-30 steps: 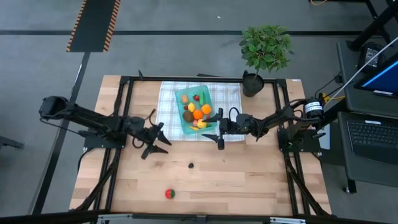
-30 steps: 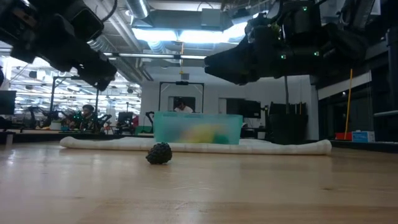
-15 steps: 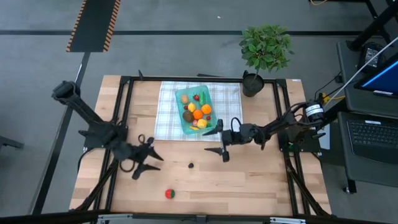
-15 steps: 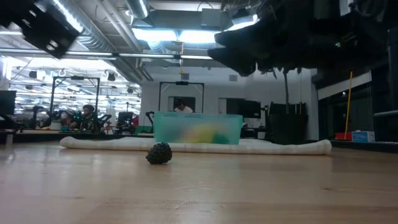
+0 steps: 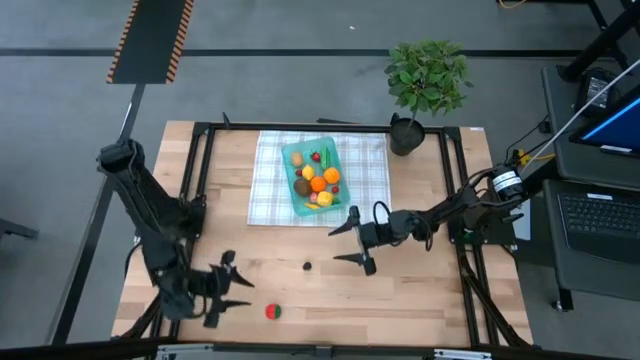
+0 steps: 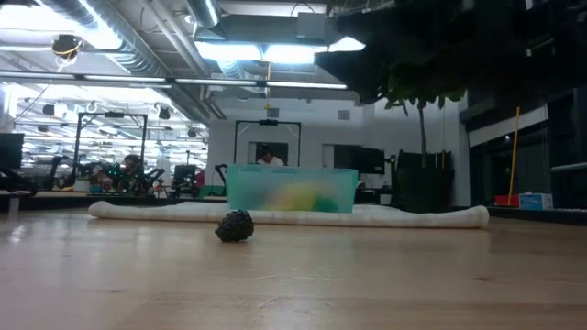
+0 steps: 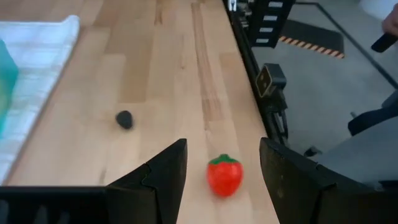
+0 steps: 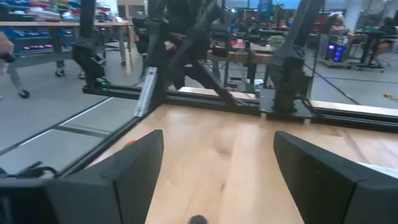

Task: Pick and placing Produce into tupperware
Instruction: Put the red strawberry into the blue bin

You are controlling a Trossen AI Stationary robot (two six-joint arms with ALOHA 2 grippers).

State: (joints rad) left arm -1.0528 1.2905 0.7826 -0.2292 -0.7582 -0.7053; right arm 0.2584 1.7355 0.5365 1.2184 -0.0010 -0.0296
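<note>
My left gripper (image 5: 232, 292) hangs in the air at the near left of the table, fingers (image 7: 163, 171) parted, arm folded back behind it. My right gripper (image 5: 350, 243) reaches toward mid-table, jaws spread wide, arm stretched out behind.

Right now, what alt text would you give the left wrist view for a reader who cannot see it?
The left gripper hangs open over the wooden table, its two dark fingers framing a red strawberry just ahead. Farther off lie a small dark berry on the wood and the edge of a white cloth.
</note>
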